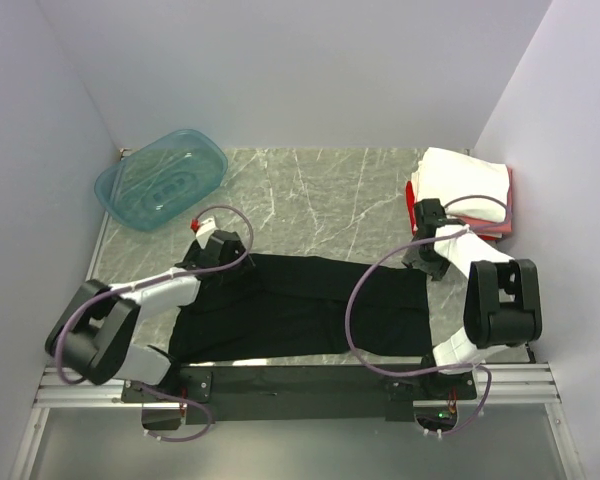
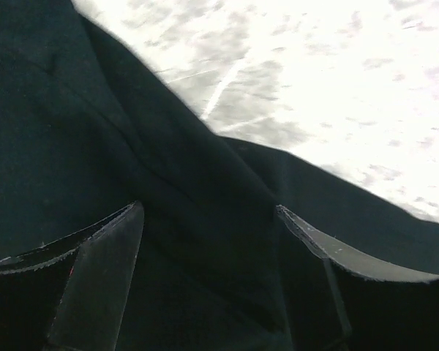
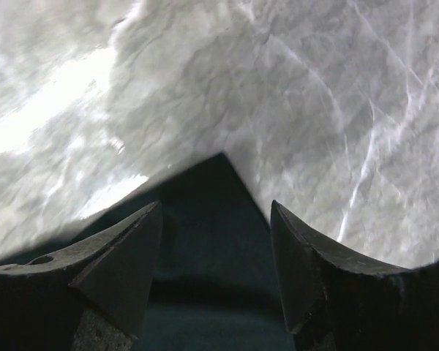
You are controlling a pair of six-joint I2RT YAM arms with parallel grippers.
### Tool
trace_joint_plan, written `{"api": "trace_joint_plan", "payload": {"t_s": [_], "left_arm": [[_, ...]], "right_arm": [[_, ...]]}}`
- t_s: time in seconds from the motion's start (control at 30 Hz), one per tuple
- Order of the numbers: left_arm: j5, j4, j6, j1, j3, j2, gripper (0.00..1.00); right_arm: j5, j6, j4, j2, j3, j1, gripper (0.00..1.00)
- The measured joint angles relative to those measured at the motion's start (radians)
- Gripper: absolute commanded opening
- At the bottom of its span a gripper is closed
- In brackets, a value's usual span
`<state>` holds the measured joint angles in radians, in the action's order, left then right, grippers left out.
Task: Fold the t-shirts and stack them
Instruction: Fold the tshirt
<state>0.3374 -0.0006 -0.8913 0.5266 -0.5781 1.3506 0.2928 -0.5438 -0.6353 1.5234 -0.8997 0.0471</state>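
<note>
Black t-shirt (image 1: 300,310) lies flat at desk (image 1: 320,200) centre. Left pincer (image 2: 208,212) spread over its cloth; right pincer (image 3: 216,208) spread above one corner. Folded shirts (image 1: 465,180) stacked upper right.

The left arm, white and black with a purple cable looped over it, reaches forward from its base, with the elbow bent out to the left. The left claw (image 1: 216,245), black with two fingers, is low and points away. Its fingers (image 2: 102,263) stand well apart. The right arm folds sharply at the elbow, and its wrist reaches inward. The right claw (image 1: 426,250), black too, is also low, with its fingers (image 3: 124,256) spread wide.
</note>
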Motion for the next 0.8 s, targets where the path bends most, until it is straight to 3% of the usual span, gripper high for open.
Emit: {"api": "trace_joint_plan", "payload": {"t_s": [0.23, 0.33, 0.53, 0.57, 0.6, 0.8], "left_arm": [[-0.064, 0.105, 0.014, -0.074, 0.002, 0.082, 0.77], [-0.088, 0.142, 0.014, -0.104, 0.013, 0.086, 0.77], [-0.114, 0.169, 0.015, -0.142, 0.023, 0.086, 0.77], [-0.116, 0.169, 0.015, -0.146, 0.023, 0.086, 0.77], [-0.116, 0.169, 0.015, -0.148, 0.023, 0.086, 0.77], [-0.117, 0.169, 0.031, -0.173, 0.023, 0.086, 0.77]], "right_arm": [[-0.023, 0.025, 0.044, 0.08, -0.001, -0.057, 0.65], [-0.026, 0.035, 0.054, 0.093, -0.014, -0.073, 0.58], [-0.041, 0.047, 0.076, 0.108, -0.025, -0.078, 0.23], [-0.04, 0.047, 0.076, 0.108, -0.025, -0.078, 0.09], [-0.039, 0.05, 0.076, 0.108, -0.025, -0.078, 0.01], [-0.021, 0.043, 0.064, 0.122, -0.043, -0.078, 0.0]]}}
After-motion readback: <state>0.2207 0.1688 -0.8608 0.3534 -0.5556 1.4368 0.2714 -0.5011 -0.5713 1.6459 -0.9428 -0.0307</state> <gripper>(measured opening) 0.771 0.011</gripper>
